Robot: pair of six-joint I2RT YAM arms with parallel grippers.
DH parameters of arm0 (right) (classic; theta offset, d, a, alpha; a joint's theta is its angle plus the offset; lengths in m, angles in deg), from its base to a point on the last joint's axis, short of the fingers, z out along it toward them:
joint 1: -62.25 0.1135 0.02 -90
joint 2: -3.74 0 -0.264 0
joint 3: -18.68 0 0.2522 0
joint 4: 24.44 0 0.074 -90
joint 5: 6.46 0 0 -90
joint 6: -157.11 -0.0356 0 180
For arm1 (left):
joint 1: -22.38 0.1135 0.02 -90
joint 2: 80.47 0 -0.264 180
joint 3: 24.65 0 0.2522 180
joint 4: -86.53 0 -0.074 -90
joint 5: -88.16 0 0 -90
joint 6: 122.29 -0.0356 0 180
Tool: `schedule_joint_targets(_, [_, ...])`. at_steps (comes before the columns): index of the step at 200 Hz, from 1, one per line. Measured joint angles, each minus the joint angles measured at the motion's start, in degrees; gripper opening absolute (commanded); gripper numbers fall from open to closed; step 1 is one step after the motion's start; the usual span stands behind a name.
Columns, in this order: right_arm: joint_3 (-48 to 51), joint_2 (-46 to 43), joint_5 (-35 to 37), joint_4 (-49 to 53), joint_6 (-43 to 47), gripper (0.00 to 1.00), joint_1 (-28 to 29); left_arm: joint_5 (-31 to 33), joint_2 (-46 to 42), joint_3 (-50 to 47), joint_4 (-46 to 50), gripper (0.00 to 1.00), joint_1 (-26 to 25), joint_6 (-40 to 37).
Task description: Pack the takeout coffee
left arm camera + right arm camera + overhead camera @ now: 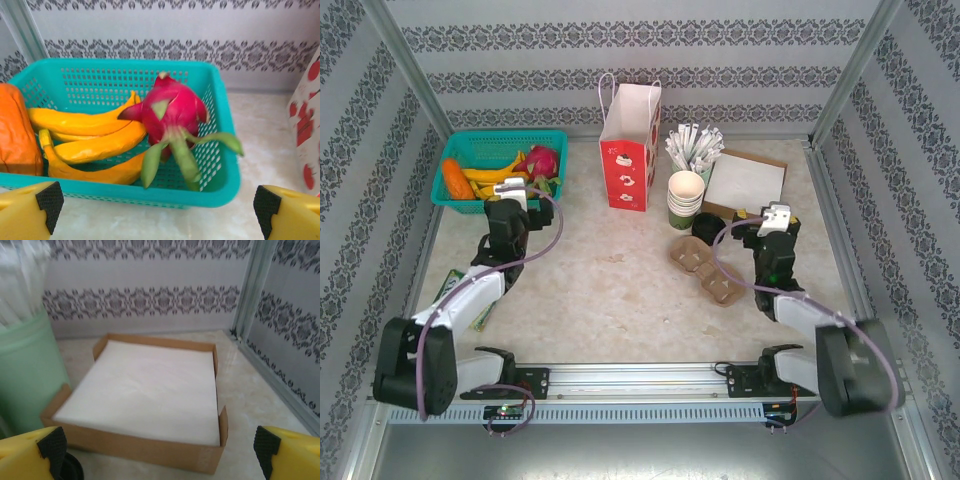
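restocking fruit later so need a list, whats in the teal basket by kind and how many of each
In the teal basket:
dragon fruit: 1
bananas: 3 (a fourth may be tucked under the top one, too hidden to be sure)
orange fruit: 1 (cut off at the frame edge, kind unclear)
total: 5

Teal basket (125,199) holds bananas (90,145), dragon fruit (172,112), orange item (17,130). Cardboard tray (150,452) full of white napkins (150,390); pale green cup (27,370) of wrapped straws (20,275) just beside. Stacked paper cups (686,200) near.
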State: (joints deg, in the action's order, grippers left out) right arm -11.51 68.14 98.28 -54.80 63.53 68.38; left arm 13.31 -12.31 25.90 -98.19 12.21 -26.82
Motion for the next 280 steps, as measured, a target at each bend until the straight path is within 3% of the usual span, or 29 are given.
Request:
schedule_joint_targets(30, [-1.18,-11.72,-3.08,12.22,-7.74,0.98,0.02,5.35,-3.74,5.95,11.45,1.0,-5.44,8.68])
schedule_joint_targets(57, [-7.61,-14.45,-10.45,25.94,-14.62,0.98,0.15,6.51,-4.68,9.4,18.99,1.0,-8.66,18.1])
schedule_joint_targets(92, [-17.42,-10.38,-18.86,39.28,-22.05,0.98,1.97,3.5,-2.1,10.75,24.26,1.0,-8.96,29.33])
schedule_joint_targets(136, [-30.4,0.09,-21.27,54.01,-28.44,0.97,6.84,2.95,2.73,14.19,32.09,1.0,-8.96,42.58])
schedule_joint_targets(163, [-39.41,6.69,-22.36,61.57,-30.27,0.88,8.0,2.36,4.96,14.71,32.54,1.0,-8.96,45.79])
schedule_joint_targets(214, [-58.53,20.65,-19.04,75.67,-28.39,0.8,9.88,-2.71,12.9,21.22,32.68,1.0,-8.96,47.47])
schedule_joint_targets(280, [-70.97,29.7,-15.43,86.31,-23.5,0.72,11.02,-6.38,14.03,21.84,29.11,1.0,-8.98,47.5])
